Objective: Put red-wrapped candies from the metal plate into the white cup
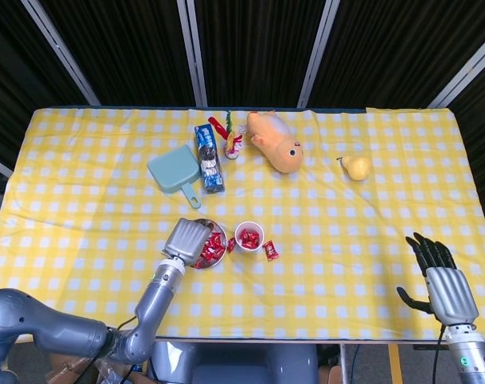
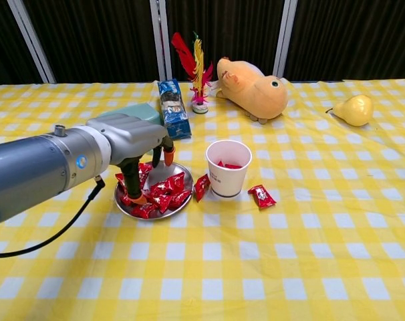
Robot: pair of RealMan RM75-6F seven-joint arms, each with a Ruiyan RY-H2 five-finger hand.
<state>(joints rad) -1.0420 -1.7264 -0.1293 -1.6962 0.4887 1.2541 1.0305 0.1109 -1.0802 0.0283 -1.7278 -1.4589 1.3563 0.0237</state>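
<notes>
The metal plate (image 2: pixel 160 172) holds several red-wrapped candies (image 2: pixel 168 194) and sits left of the white cup (image 2: pixel 228 167). The cup has a few red candies inside. My left hand (image 2: pixel 132 144) hangs over the plate's left side, its fingers (image 2: pixel 140 190) pointing down into the candy pile and touching it, the thumb held apart; nothing is lifted. In the head view the left hand (image 1: pixel 186 238) covers part of the plate (image 1: pixel 213 223), next to the cup (image 1: pixel 249 237). My right hand (image 1: pixel 441 284) rests with its fingers spread and empty near the table's front right edge.
Two loose red candies lie on the cloth, one (image 2: pixel 261 195) right of the cup and one (image 2: pixel 202 186) between cup and plate. Further back are a plush toy (image 1: pixel 276 142), a pear (image 1: pixel 355 166), a teal dustpan (image 1: pixel 176 171), a blue packet (image 1: pixel 208 157) and a feathered shuttlecock (image 1: pixel 229 136).
</notes>
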